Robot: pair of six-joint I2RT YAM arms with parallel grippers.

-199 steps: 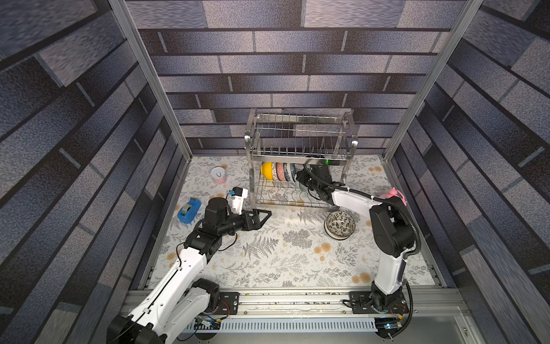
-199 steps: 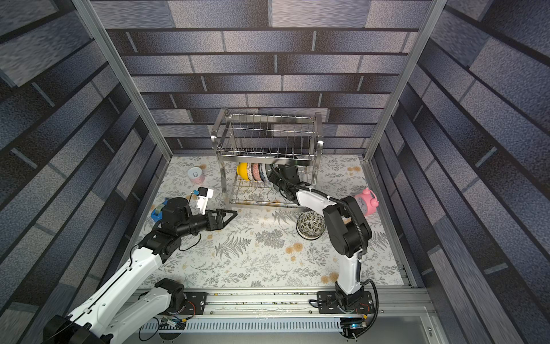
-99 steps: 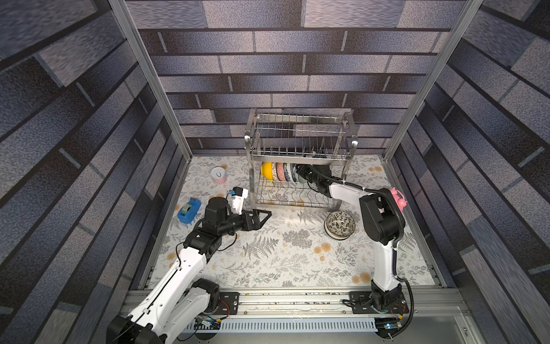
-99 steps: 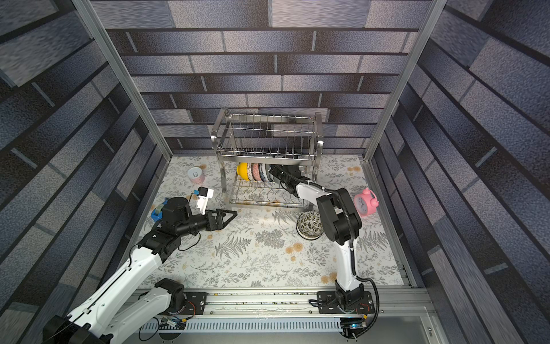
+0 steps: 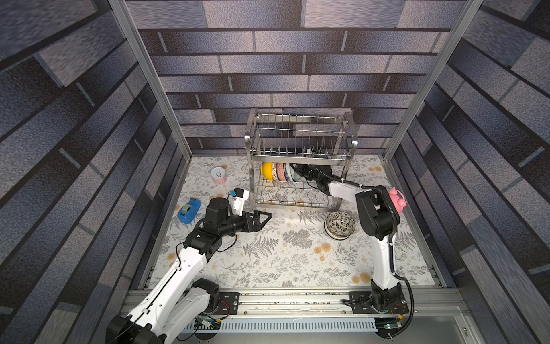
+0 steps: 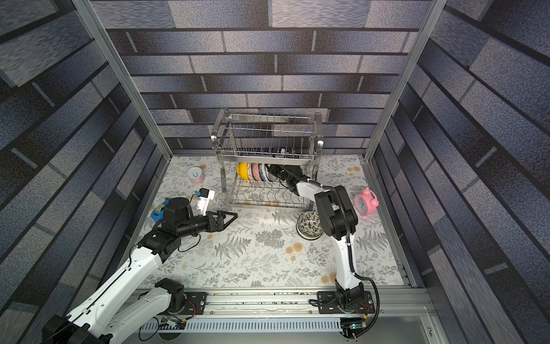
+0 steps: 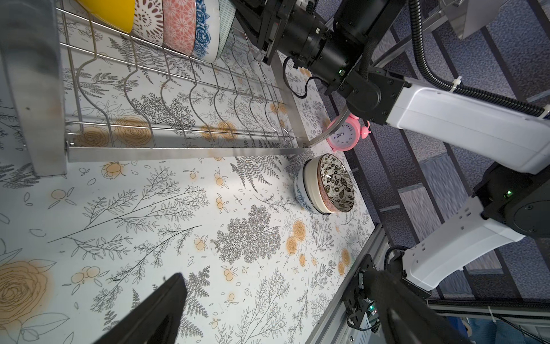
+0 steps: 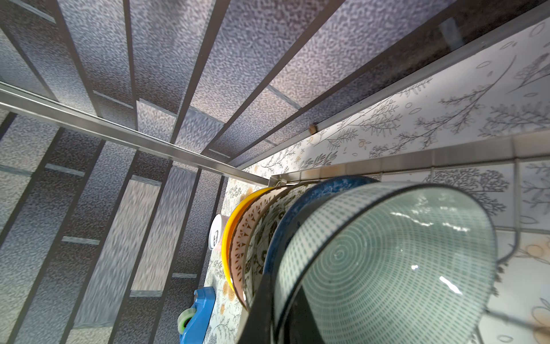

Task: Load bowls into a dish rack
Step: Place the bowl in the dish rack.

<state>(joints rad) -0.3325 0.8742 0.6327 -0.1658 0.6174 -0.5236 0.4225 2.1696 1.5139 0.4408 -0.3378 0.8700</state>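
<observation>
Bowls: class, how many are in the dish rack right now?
5, in a row on the dish rack's lower tier: yellow bowl, brown-patterned bowl, pink bowl, blue bowl, pale green bowl. The right arm may hide more.

Pink can (image 5: pixel 218 175), blue tape dispenser (image 5: pixel 189 211), pink alarm clock (image 6: pixel 365 202).

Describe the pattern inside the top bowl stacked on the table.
The top bowl is pale inside with dark leaves and flowers, clearest in the left wrist view.
</observation>
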